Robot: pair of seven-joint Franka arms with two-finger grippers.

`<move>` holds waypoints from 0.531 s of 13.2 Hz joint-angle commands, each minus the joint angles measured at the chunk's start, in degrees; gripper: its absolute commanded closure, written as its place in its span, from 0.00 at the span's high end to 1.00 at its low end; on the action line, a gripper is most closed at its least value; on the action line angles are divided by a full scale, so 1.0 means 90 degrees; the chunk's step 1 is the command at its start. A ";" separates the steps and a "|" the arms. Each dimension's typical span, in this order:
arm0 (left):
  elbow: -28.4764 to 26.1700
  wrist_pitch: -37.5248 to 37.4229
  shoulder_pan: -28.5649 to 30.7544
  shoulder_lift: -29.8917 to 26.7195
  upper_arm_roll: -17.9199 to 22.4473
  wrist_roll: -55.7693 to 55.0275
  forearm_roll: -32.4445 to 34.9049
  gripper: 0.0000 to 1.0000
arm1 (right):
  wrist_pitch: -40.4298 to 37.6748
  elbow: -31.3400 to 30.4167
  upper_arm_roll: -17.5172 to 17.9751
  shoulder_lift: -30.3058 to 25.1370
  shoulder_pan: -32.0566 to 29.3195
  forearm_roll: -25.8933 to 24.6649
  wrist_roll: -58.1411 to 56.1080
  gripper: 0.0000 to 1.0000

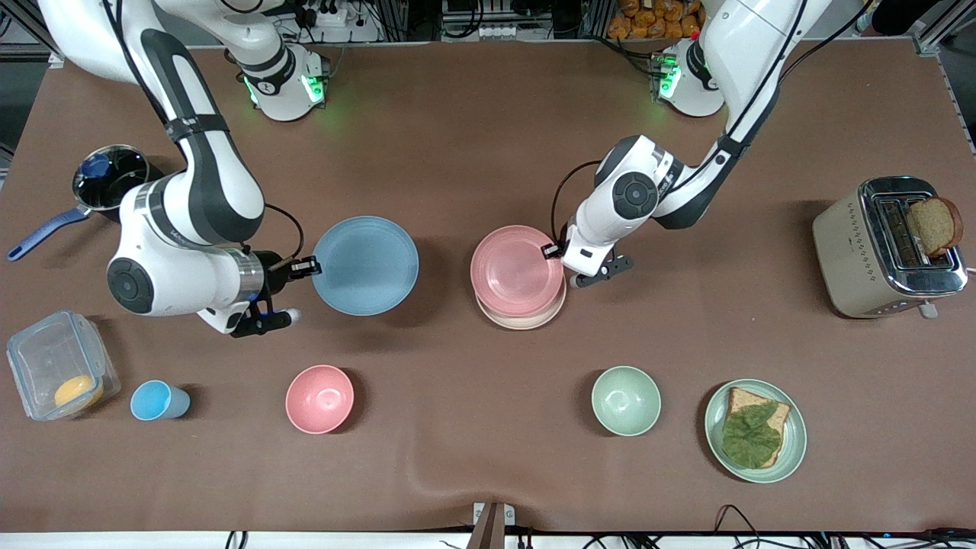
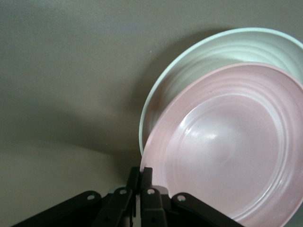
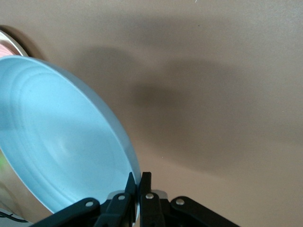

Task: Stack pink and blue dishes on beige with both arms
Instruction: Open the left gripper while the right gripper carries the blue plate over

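The pink plate is held over the beige plate by the left gripper, whose fingers pinch the pink rim on the side toward the left arm's end of the table. The pink disc sits off-centre — the beige plate shows as a crescent on the side nearer the front camera. To finish this step well, I judge the left arm should bring the pink plate a little toward the front camera until the rims line up, lower it flat, and only then let go, drawing the fingers out sideways so they do not drag the stack.

The right gripper is clamped on the rim of the blue plate, gripping the edge toward the right arm's end of the table; shadows beneath it suggest the plate is lifted off the table, though I cannot be sure. It hangs well apart from the stack, toward the right arm's end, and should wait — the pink plate needs to settle before blue travels across and goes on top.
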 commanded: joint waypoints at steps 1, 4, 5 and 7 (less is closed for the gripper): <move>-0.0072 0.0103 -0.0009 -0.0039 -0.0002 -0.0217 0.0178 0.00 | 0.0035 -0.0073 -0.0050 -0.0059 0.0138 0.0274 0.0275 0.00; -0.0062 0.0103 0.0001 -0.0039 -0.0002 -0.0265 0.0178 0.00 | 0.0132 -0.0073 -0.0050 -0.0049 0.0450 0.0334 0.0840 0.00; -0.0052 0.0103 0.0001 -0.0049 0.0036 -0.0266 0.0178 0.00 | 0.0220 -0.0073 -0.0050 -0.0039 0.0625 0.0334 0.1075 0.00; 0.0006 0.0103 -0.0028 -0.0039 0.0056 -0.0266 0.0217 0.00 | 0.0541 -0.0073 -0.0050 0.0097 0.0850 0.0343 0.1524 0.00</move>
